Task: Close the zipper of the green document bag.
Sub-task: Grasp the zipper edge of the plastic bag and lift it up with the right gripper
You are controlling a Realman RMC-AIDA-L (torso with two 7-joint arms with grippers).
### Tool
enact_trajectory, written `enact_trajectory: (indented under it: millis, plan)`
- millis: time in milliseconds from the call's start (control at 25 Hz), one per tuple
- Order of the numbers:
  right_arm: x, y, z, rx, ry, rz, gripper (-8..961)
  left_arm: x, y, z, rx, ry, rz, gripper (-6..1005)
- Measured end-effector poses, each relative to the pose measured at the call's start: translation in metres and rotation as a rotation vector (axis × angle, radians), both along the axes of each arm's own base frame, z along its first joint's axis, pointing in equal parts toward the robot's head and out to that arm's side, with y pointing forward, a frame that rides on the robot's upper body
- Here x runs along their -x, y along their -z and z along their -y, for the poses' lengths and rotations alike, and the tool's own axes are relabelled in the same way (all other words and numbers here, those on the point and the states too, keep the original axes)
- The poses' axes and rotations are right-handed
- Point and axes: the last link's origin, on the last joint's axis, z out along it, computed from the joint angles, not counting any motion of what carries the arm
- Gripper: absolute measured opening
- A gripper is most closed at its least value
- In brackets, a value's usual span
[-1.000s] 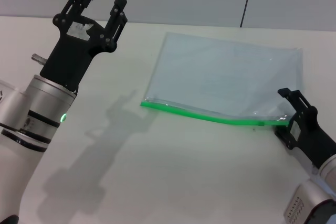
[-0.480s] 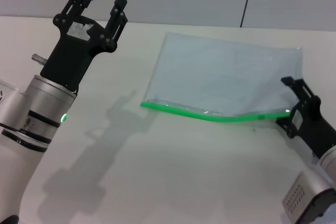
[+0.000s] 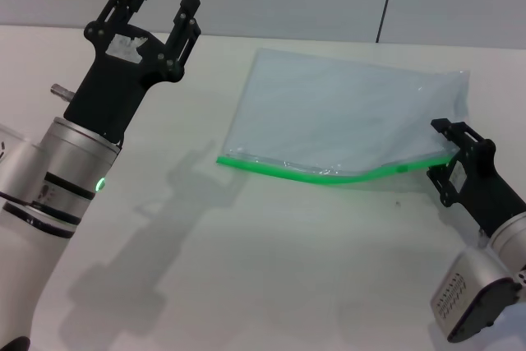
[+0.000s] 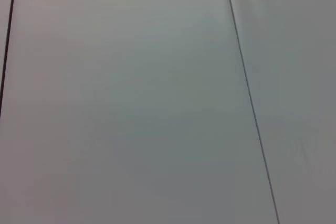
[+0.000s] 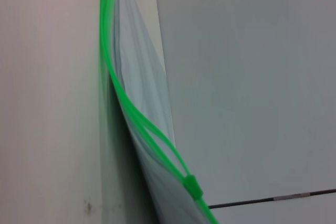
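Note:
The green document bag [image 3: 345, 113] lies flat on the white table, a pale translucent pouch right of centre. Its zipper [image 3: 329, 177] is the bright green strip along the near long edge. My right gripper [image 3: 445, 155] is closing on the right end of that edge, which is a little off the table, so the strip bows. The small slider [image 3: 401, 169] sits near that end. In the right wrist view the zipper [image 5: 126, 103] shows two parted tracks running from the slider [image 5: 192, 186] along the bag [image 5: 149, 129]. My left gripper [image 3: 163, 2] hangs open high at the left, holding nothing.
The white table [image 3: 271, 269] reaches to a grey wall at the back. Thin dark seams run along the wall. The left wrist view shows only bare grey surface [image 4: 131, 103].
My right gripper has risen and moved slightly back with the bag's right end, lifting that corner and bending the green strip. The left arm has not moved.

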Motion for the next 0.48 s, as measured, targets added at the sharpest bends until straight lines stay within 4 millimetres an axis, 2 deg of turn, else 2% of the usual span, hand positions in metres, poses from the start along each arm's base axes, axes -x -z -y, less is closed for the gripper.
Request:
enact_trajectory:
  millis: [280, 480]
  plan:
    - [0.0048, 0.0069, -0.0048, 0.031, 0.024, -0.008, 405, -0.0009, 0.0004, -0.0007, 0.003, 0.004, -0.004, 586]
    - [0.004, 0.0056, -0.0087, 0.02, 0.054, -0.023, 303, -0.0022, 0.0015, -0.0021, 0.009, 0.006, -0.008, 586]
